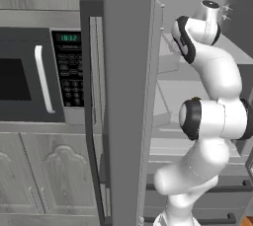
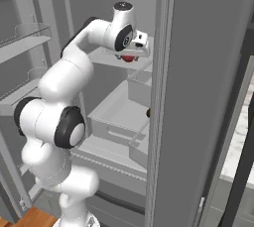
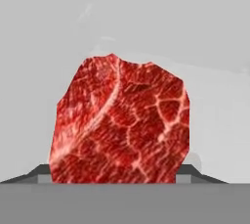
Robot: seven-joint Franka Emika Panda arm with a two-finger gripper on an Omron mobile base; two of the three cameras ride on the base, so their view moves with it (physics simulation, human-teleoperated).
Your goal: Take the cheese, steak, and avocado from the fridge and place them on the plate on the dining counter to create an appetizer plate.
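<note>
Inside the fridge (image 2: pixel 208 72), gripper (image 2: pixel 130 57) straddles one steak (image 3: pixel 119 123).

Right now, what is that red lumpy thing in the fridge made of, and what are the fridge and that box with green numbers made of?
The red marbled steak chunk looks like raw meat: pale fat veins, moist sheen. The tall grey fridge looks like brushed metal outside, matte and flat; its pale inner shelves are probably plastic. The black-panelled microwave seems to be metal with a dark glassy front.
</note>
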